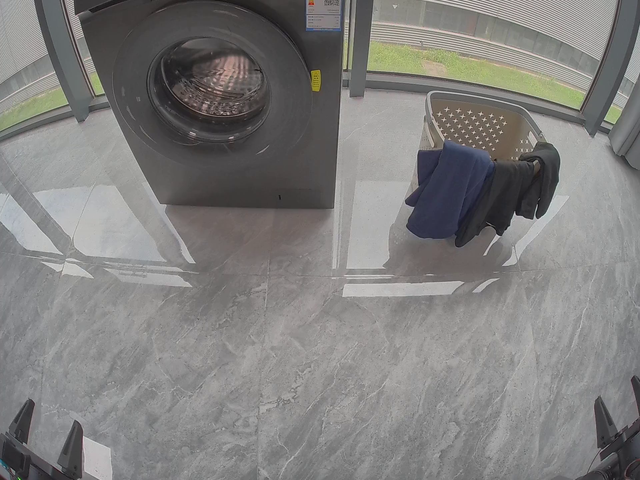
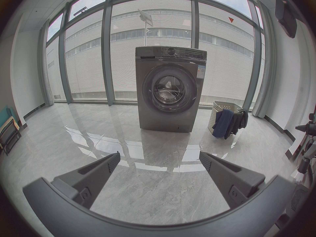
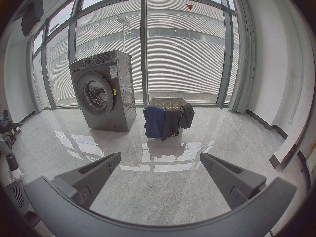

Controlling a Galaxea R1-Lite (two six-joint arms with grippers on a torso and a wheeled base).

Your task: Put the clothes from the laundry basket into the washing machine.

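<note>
Down at the near edge of the floor, both arms are empty

Low over the grey floor [image 1: 320, 368], the left jaws and the right jaws are both spread wide, holding nothing. Well beyond them, to the right, the laundry basket [image 1: 480, 95] has a blue garment [image 1: 447, 188] and a dark garment [image 1: 507, 195] draped over its front rim. The washing machine [image 1: 227, 101] stands farther back on the left. I'd have the right arm pinch the blue cloth high at the rim, so it lifts free without tipping the basket.

Dark grey boxy metal washing machine [image 1: 220, 95] bears a small yellow sticker [image 1: 315, 80]. Beige plastic laundry basket [image 1: 480, 125] shows a star-hole pattern. Navy blue cloth garment [image 1: 447, 191]; charcoal-black cloth garment [image 1: 510, 191]. Glossy grey floor tiles [image 1: 300, 368] carry pale marble veining.
</note>
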